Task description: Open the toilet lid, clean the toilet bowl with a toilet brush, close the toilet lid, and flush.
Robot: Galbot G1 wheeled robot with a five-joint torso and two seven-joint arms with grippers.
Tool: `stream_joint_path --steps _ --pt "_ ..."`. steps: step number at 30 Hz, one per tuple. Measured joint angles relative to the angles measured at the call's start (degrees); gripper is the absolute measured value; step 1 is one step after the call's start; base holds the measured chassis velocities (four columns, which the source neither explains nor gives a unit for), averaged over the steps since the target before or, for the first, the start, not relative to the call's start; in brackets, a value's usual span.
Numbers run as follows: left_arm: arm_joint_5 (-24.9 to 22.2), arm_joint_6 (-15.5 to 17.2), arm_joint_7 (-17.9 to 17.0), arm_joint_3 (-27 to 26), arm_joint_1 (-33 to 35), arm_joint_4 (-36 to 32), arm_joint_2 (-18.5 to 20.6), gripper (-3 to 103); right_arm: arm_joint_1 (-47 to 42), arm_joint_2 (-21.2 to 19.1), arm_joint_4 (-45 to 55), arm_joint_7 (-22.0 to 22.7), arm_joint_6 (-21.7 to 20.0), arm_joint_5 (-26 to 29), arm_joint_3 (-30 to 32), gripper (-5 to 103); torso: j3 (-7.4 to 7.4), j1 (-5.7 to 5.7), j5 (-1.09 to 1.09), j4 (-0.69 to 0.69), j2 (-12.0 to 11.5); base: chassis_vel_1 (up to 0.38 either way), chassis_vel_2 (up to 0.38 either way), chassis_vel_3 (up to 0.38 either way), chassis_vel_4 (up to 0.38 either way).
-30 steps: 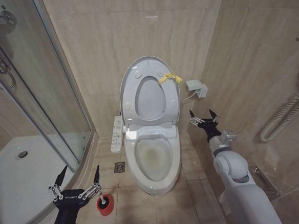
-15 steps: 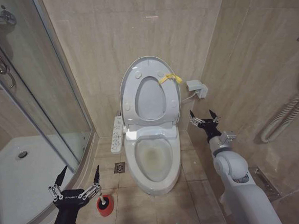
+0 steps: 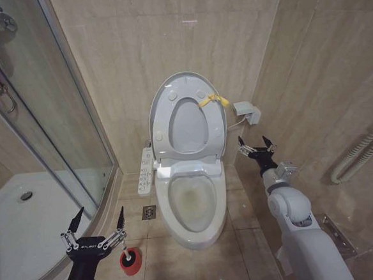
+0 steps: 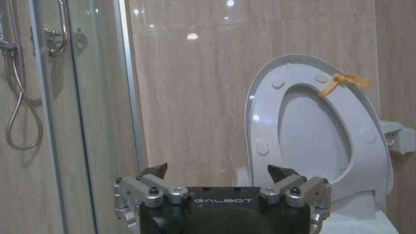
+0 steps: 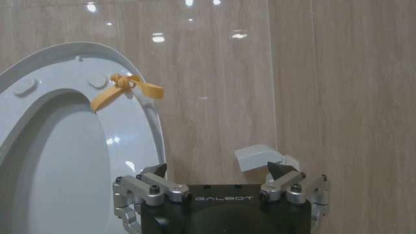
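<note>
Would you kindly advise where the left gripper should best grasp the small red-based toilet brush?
Probably the thin white stick handle of the toilet brush, approached from above: it rises upright from its round red base on the floor, just beside the open left gripper.

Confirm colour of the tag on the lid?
Yellow. The tag is tied at the raised lid's edge; clearest in the right wrist view.

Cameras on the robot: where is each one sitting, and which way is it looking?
Head view: up high, looking down at the glossy white raised toilet lid, stained white bowl and small red-based brush; both arms show.
Left wrist view: behind the open left gripper, facing the lid and the glass shower door.
Right wrist view: behind the open right gripper, facing the lid.
All share the lid's yellow tag.
</note>
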Motion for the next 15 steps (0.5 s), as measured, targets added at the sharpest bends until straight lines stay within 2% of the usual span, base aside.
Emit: stream_joint_path --steps 15 --pt "0.0 0.0 0.0 0.0 0.0 0.0 0.0 100 0.18 -1.12 -0.06 0.03 0.15 0.97 0.19 100 0.0 0.0 0.0 0.01 0.0 -0.058 0.061 0.064 -0.064"
